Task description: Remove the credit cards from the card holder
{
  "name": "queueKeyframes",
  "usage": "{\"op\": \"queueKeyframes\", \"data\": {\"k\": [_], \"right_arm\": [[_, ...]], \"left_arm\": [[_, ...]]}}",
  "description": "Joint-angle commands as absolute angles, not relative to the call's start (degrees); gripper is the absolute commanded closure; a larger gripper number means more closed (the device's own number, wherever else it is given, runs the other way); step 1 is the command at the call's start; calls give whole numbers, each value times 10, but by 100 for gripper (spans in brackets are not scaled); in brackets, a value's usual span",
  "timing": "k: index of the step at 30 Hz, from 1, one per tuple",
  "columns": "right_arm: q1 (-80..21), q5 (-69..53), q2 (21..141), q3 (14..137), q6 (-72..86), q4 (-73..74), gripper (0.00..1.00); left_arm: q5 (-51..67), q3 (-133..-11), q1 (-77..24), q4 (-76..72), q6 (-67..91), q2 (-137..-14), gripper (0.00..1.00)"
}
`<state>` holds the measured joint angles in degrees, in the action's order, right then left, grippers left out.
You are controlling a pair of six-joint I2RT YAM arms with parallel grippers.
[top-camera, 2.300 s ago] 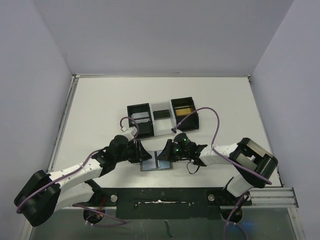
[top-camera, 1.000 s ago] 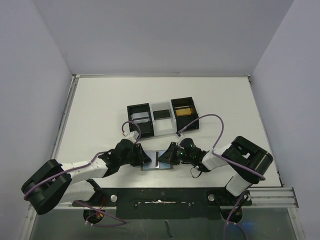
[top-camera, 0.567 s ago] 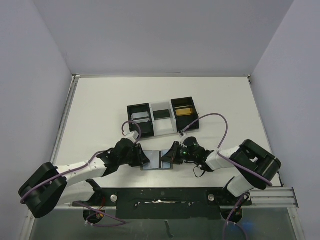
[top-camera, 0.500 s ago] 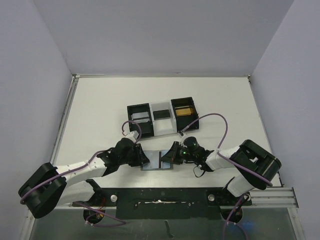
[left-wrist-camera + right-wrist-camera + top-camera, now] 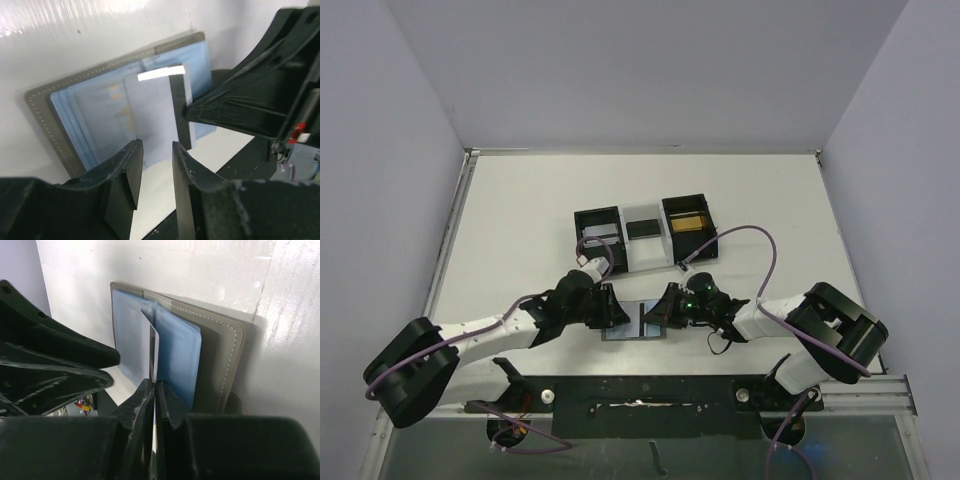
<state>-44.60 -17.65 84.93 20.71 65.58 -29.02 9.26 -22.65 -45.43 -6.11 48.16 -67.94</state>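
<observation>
The card holder [image 5: 623,331] lies open on the table between my grippers, grey outside [image 5: 220,355] and blue-grey inside [image 5: 95,115]. A pale credit card [image 5: 157,110] stands on edge over its middle fold [image 5: 640,320]. In the right wrist view the same card [image 5: 154,347] shows edge-on, with my right gripper [image 5: 154,384] shut on it [image 5: 658,315]. My left gripper [image 5: 616,312] hovers at the holder's left panel. Its jaws [image 5: 156,144] are open, with the pale card and bare table showing between them.
A black-and-white three-compartment tray [image 5: 645,262] sits just behind the holder, with a gold card [image 5: 688,222] in its right bin and a dark card [image 5: 642,228] in the middle. The right gripper's black body [image 5: 260,90] is close in front of the left fingers.
The left gripper's jaws have narrowed slightly and its wrist has shifted slightly up and right. The right gripper stays shut on the upright card and has barely moved.
</observation>
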Motion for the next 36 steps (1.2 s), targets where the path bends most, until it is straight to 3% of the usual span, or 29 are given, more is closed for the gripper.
{"op": "queueKeyframes", "data": {"k": [1, 8, 18, 24, 26, 33, 36], "right_arm": [[-443, -171, 843, 229, 640, -284, 97], [-442, -169, 838, 231, 641, -288, 88], [-443, -197, 853, 223, 652, -349, 76], [-444, -204, 877, 221, 663, -384, 75], [-444, -200, 880, 217, 664, -388, 76], [-443, -184, 855, 211, 657, -365, 99], [-444, -168, 828, 213, 644, -318, 100]], "left_arm": [[122, -243, -468, -103, 465, -734, 71], [73, -234, -475, -80, 487, -756, 81], [60, -236, -475, -57, 483, -749, 82], [60, -235, -475, -55, 483, -749, 82], [60, -236, -475, -54, 484, -748, 82], [53, -234, -474, -48, 485, -740, 82], [48, -234, -475, -43, 484, -730, 80]]}}
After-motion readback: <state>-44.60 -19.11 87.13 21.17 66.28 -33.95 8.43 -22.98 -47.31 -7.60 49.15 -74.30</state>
